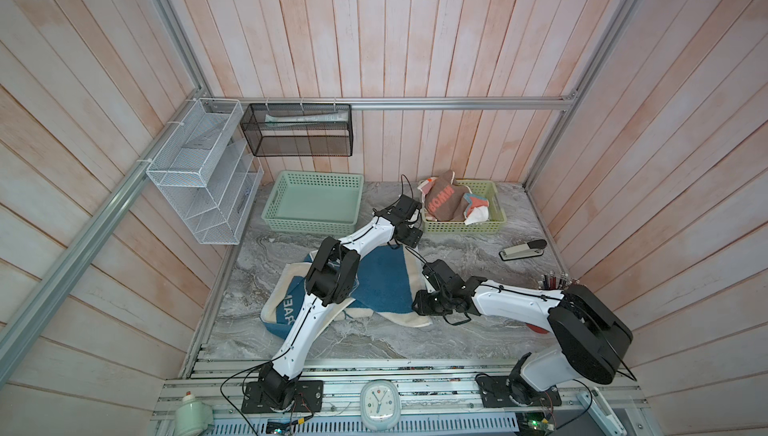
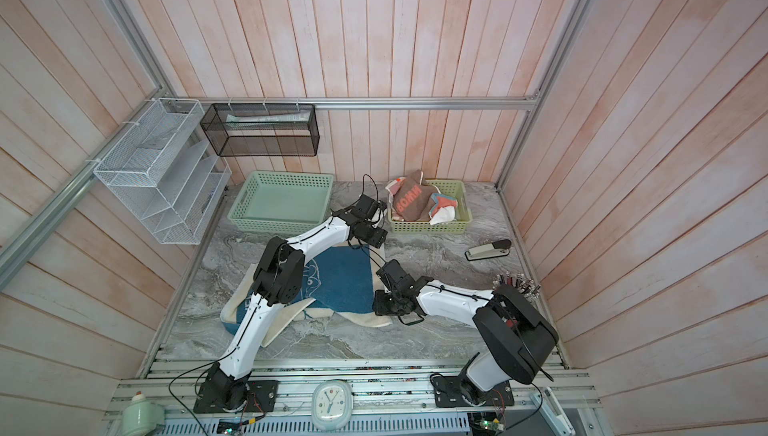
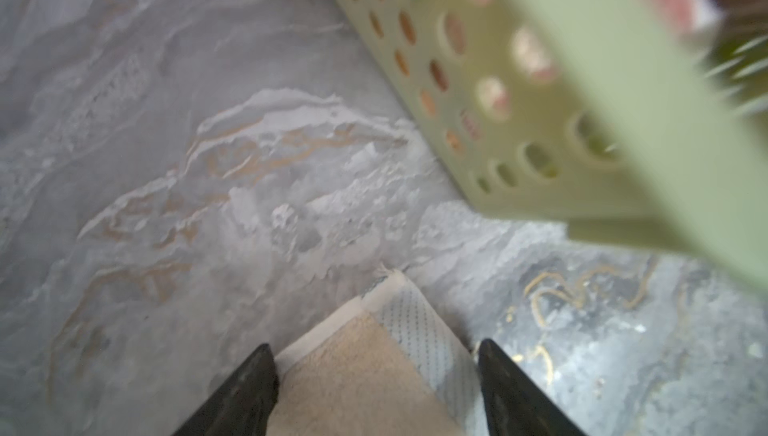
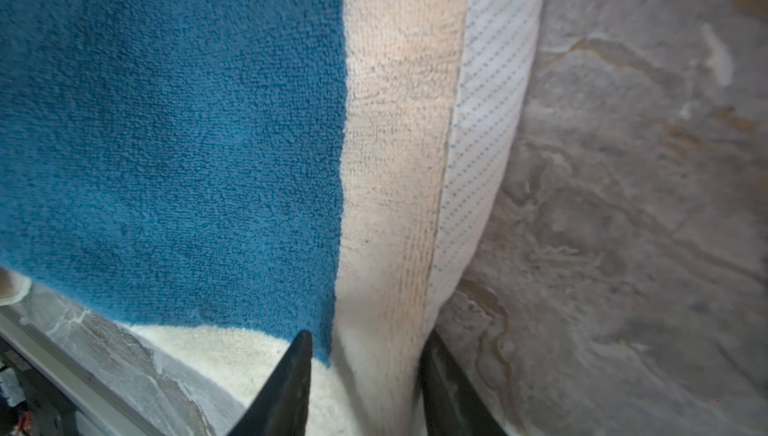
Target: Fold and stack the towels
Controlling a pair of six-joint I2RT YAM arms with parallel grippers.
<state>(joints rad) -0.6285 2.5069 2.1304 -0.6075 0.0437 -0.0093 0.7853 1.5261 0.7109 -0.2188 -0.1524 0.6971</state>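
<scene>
A cream towel with a blue panel [image 1: 386, 280] [image 2: 345, 276] lies partly folded on the marble table, under both arms. My left gripper [image 1: 410, 238] [image 3: 374, 349] is open at the towel's far corner [image 3: 357, 371], beside the right basket; the corner lies between its fingers. My right gripper [image 1: 417, 303] [image 4: 368, 338] is closing on the cream border [image 4: 399, 164] at the towel's near right edge. In the right green basket [image 1: 465, 228] [image 3: 540, 101] sit a crumpled brown towel with coral letters [image 1: 442, 203], a striped one [image 1: 478, 202] and a white one [image 1: 476, 217].
An empty green basket [image 1: 309, 228] stands at the back left. A stapler [image 1: 523, 250] lies right of the towel, and a pen holder [image 1: 557, 280] stands behind my right arm. Wire racks [image 1: 199, 172] hang on the walls. A clock [image 1: 379, 404] sits on the front rail.
</scene>
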